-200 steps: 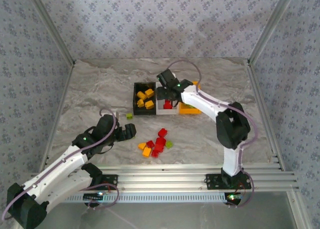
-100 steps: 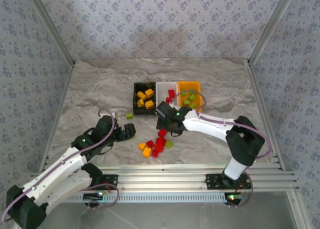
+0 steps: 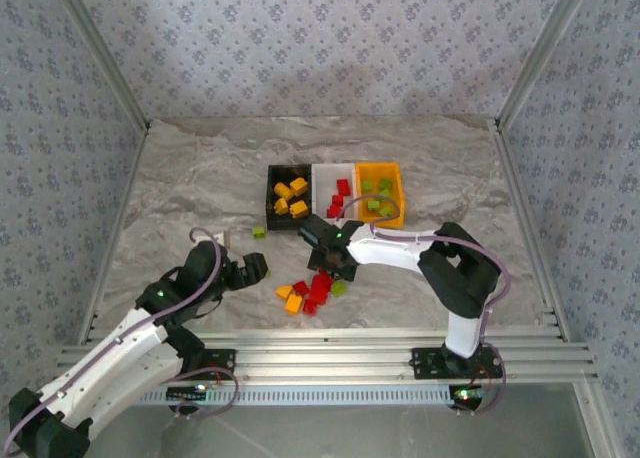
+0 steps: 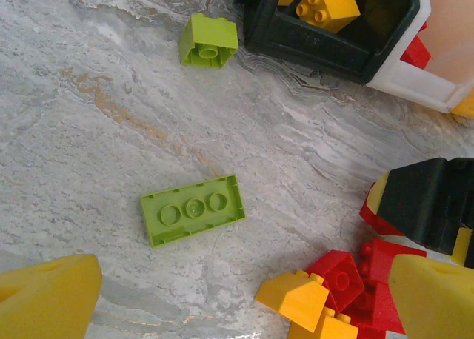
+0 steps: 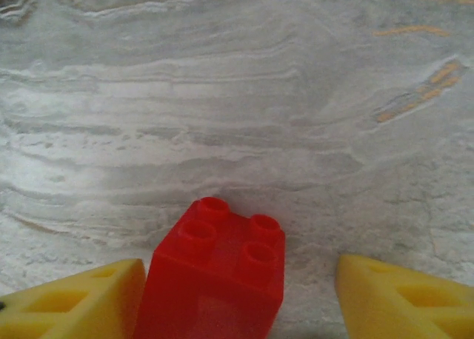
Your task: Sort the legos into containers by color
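Seen from above, loose legos point(image 3: 312, 290) lie just before the containers point(image 3: 326, 169), under the right claw point(image 3: 340, 268); left wrist view: left claw point(image 4: 241, 298) spread wide, flat green brick point(image 4: 194, 208) near the containers; right wrist view: right claw parted around a red brick point(image 5: 215, 272).

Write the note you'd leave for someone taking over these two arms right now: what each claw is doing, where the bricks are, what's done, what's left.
Left gripper: open, empty, over a flat green brick on the table.
Right gripper: open around a red brick, touching one finger, gap at the other.
Done: yellow bricks in the black bin, red bricks in the white bin, green bricks in the orange bin.
Left: the mixed pile in front of the bins, plus a small green brick near the black bin.
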### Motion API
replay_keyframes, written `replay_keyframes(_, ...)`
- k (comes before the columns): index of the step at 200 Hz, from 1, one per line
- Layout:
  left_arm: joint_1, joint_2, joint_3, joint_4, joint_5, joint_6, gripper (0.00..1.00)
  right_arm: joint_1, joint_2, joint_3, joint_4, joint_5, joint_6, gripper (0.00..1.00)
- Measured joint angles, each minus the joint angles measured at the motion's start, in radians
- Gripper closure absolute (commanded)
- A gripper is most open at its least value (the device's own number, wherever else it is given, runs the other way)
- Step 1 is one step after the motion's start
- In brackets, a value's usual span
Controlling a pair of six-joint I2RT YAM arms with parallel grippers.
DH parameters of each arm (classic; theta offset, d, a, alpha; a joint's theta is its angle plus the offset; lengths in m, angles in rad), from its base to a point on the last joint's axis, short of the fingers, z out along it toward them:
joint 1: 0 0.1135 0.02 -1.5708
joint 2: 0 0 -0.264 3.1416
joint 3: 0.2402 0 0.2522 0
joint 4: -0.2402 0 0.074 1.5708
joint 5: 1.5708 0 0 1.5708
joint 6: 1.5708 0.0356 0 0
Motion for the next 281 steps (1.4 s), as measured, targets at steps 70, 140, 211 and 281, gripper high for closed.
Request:
replay_keyframes(70, 0.0, 0.002, 0.0, -0.001, 0.0, 0.0, 0.01, -0.048, -0.039, -0.037, 0.024, -0.018, -0.047, 0.72)
replay_keyframes(140, 0.0, 0.099, 0.047, -0.002, 0.006, 0.021, 0.01, -0.183, -0.247, 0.057, 0.001, -0.005, -0.351, 0.73)
replay_keyframes(211, 0.007, 0.224, 0.076, 0.005, 0.025, 0.073, 0.01, -0.307, 0.105, 0.454, -0.035, -0.045, -0.607, 0.68)
replay_keyframes(281, 0.013, 0.37, 0.148, 0.029, 0.055, 0.152, 0.01, -0.322, 0.214, 0.582, -0.1, -0.049, -0.668, 0.27)
